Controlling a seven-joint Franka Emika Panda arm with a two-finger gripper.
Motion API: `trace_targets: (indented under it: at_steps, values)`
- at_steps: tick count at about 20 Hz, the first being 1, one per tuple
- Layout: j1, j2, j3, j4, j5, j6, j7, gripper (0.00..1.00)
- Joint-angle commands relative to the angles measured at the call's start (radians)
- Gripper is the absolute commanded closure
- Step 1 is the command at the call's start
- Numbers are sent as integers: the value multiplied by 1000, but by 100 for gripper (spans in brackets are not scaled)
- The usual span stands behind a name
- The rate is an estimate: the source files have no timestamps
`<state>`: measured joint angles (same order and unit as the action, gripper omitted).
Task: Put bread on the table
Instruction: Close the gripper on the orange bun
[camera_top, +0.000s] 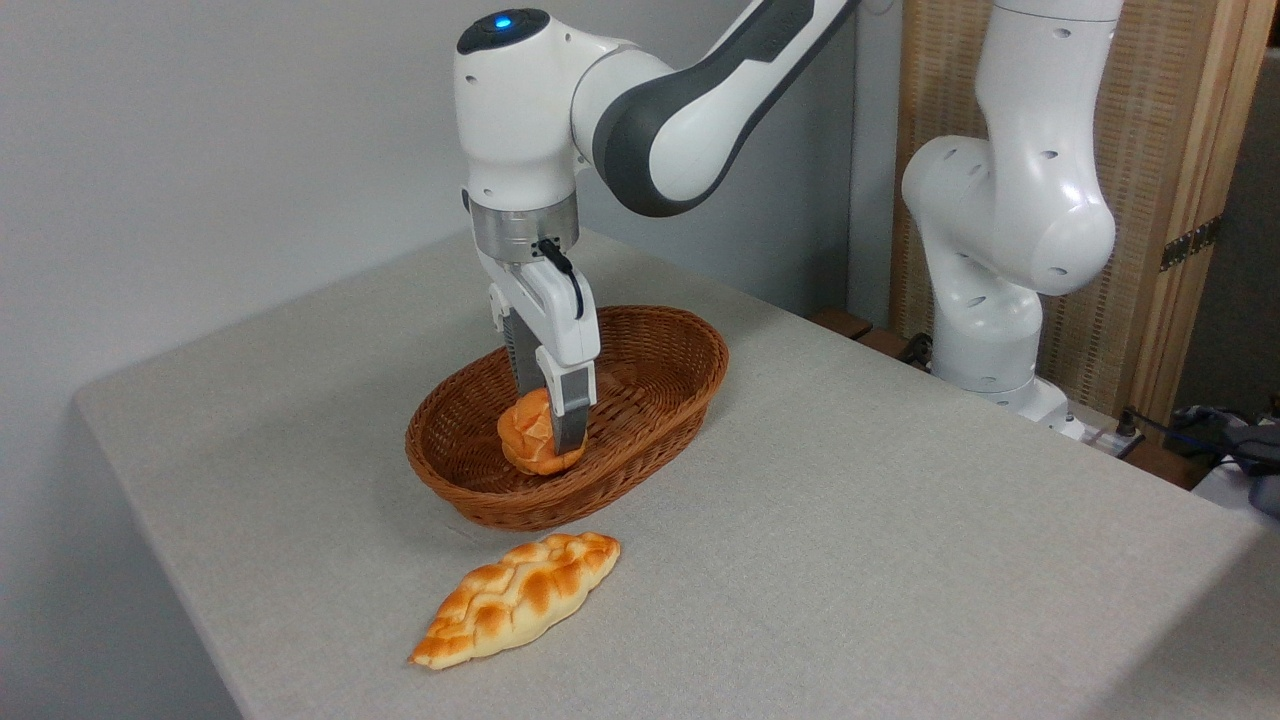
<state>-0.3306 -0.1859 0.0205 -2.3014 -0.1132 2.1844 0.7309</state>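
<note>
The bread (528, 434), a small round golden-orange bun, is inside the brown wicker basket (660, 360), tilted on its side. My gripper (553, 425) reaches straight down into the basket and its fingers (571, 415) are open around the bun, one in front of it and one behind. Whether the bun still touches the basket floor cannot be told. The table (880, 520) is covered in light grey-beige cloth.
A long braided loaf (518, 597) lies on the cloth just in front of the basket. The arm's white base (1000, 300) stands at the table's far right edge. A wall runs behind; cables lie off the right edge.
</note>
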Motion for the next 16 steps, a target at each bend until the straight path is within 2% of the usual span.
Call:
trace_targets:
  at_steps: [1,9,12,16]
  values:
    - [-10,-23,13,-27,6,28,18,58]
    - [-8,-32,15,-26,7,12,19,61]
    - [-8,-73,65,-9,7,-66,19,67]
    - [-8,-69,78,72,9,-178,21,70]
